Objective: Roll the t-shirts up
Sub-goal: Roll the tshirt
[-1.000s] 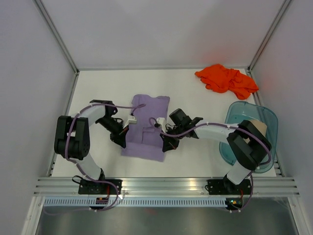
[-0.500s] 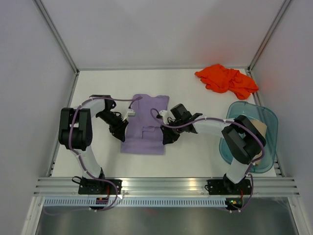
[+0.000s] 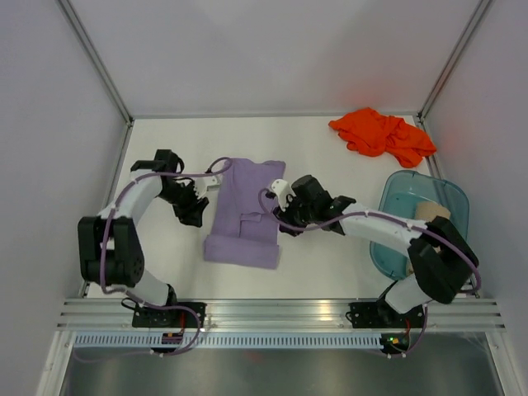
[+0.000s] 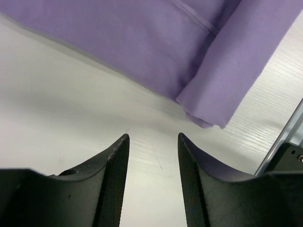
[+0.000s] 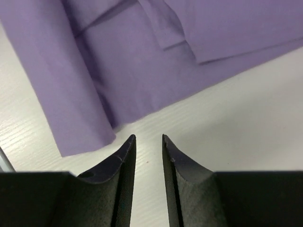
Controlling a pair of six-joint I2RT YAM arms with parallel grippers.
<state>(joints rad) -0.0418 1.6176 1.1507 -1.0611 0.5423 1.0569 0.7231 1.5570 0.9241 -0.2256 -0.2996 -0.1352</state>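
Note:
A lavender t-shirt (image 3: pixel 246 213) lies flat mid-table with both long sides folded inward into a narrow strip. My left gripper (image 3: pixel 196 214) hovers just off its left edge, open and empty; the left wrist view shows bare table between its fingers (image 4: pixel 116 165) and the shirt (image 4: pixel 156 42) ahead. Off the shirt's right edge, my right gripper (image 3: pixel 281 224) is also open with nothing in it. In the right wrist view the gripper (image 5: pixel 148 138) is over bare table beside the shirt's folded edge (image 5: pixel 80 118). An orange-red t-shirt (image 3: pixel 381 134) lies crumpled at the back right. A tan t-shirt (image 3: pixel 436 213) sits in the tub.
A translucent teal tub (image 3: pixel 398 247) stands at the right edge of the table beside the right arm. Metal frame posts and white walls enclose the table; an aluminium rail (image 3: pixel 280 312) runs along the near edge.
Both grippers have opened, let go of the lavender t-shirt and drawn outward off its sides. The shirt's folded sides now lie flat.

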